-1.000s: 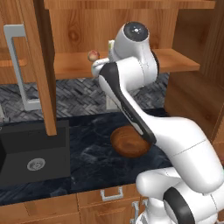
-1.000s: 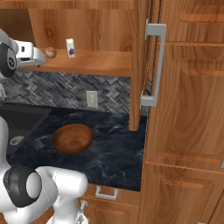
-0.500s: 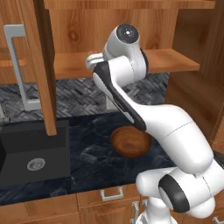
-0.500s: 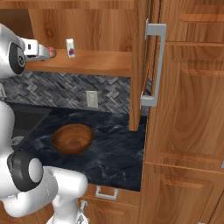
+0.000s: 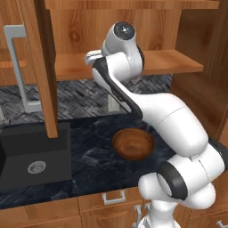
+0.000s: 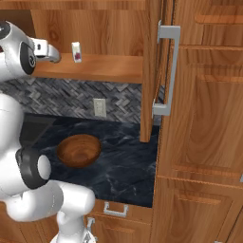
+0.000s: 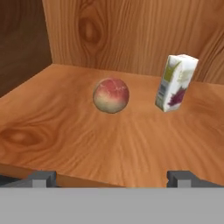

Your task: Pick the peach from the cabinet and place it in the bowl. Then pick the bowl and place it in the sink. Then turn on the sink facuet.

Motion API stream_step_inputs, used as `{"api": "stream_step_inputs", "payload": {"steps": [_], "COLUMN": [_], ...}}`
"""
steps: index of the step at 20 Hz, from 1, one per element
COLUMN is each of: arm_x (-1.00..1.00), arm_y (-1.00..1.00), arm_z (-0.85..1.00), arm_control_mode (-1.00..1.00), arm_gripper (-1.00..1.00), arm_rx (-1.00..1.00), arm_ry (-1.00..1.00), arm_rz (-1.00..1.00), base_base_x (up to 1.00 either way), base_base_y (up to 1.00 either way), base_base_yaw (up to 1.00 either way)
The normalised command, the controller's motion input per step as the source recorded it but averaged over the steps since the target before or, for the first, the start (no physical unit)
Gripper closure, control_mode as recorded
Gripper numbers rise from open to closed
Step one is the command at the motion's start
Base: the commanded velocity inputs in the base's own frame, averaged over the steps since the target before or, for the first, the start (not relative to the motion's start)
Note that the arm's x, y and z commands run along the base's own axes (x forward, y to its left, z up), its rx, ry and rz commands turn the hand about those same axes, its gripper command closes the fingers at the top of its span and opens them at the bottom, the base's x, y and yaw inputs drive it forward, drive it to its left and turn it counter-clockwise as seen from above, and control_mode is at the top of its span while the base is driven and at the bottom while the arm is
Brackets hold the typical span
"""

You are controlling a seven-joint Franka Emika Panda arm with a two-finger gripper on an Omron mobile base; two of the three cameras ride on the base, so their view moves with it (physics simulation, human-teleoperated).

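Note:
In the hand view the peach [image 7: 111, 95] rests on the cabinet shelf [image 7: 131, 144], straight ahead of my gripper [image 7: 111, 179] and a short way off. The jaws stand wide open with nothing between them; the fingertips [image 7: 42, 178] sit at the shelf's front edge. From the right base view the gripper [image 6: 50, 51] reaches into the open cabinet [image 6: 95, 69] at shelf height. The reddish-brown bowl [image 5: 133, 144] sits empty on the dark counter below, seen also as the bowl [image 6: 78, 150]. The black sink [image 5: 33, 151] lies left of the bowl.
A small white carton with a dark red label [image 7: 176, 83] stands on the shelf right of the peach, also the carton [image 6: 76, 52]. Open cabinet doors hang on both sides, one door [image 5: 42, 67] left, one door [image 6: 153, 71] right. A wall outlet [image 6: 99, 107] sits on the backsplash.
The arm has swung and the open gripper has pushed a little further in over the shelf toward the peach. The bowl and carton have not moved.

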Motion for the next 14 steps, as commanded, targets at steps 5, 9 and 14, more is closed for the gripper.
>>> {"api": "stream_step_inputs", "payload": {"steps": [5,9,14], "arm_x": [0.45,0.35,0.23], "arm_y": [0.09,0.06,0.03], "arm_z": [0.0,-0.04,-0.04], "arm_control_mode": [-1.0,-1.0,-1.0], "arm_gripper": [-1.0,-1.0,-1.0], "arm_rx": [0.0,0.0,0.0], "arm_ry": [0.0,0.0,0.0], "arm_rz": [0.0,0.0,0.0], "base_base_x": [0.0,0.0,0.0], "base_base_y": [0.0,0.0,0.0], "base_base_yaw": [0.0,0.0,0.0]}}
